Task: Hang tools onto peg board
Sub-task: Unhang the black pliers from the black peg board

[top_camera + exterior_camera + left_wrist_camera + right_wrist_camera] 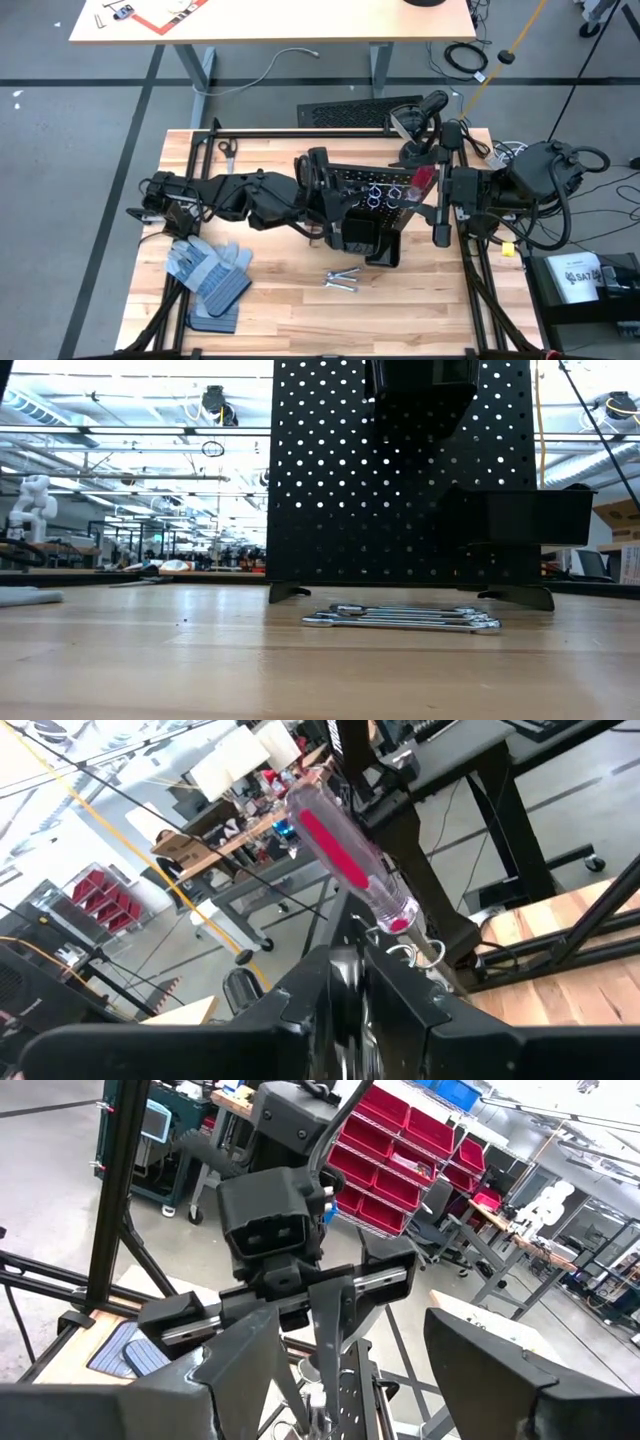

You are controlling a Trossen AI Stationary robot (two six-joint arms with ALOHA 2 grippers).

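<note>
While the red-handled screwdriver (423,180) sits upright in a ring at the peg board (372,192) top w/ left gripper (345,982) to the left of it, grip unclear, wrenches (342,280) remain on table (300,320) in front; right gripper (340,1350) wide open, empty, beside board.

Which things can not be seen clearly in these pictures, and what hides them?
- Red-handled screwdriver: left wrist view shows the handle; the shaft and tip vanish behind the left gripper's own fingers.
- Rings on the peg board: high view, too small to tell which are filled.
- Peg board top: cut off by the low view's upper edge.
- Wrenches: low view, edge-on, so their number is unclear.
- Right gripper: open, holding nothing.
</note>
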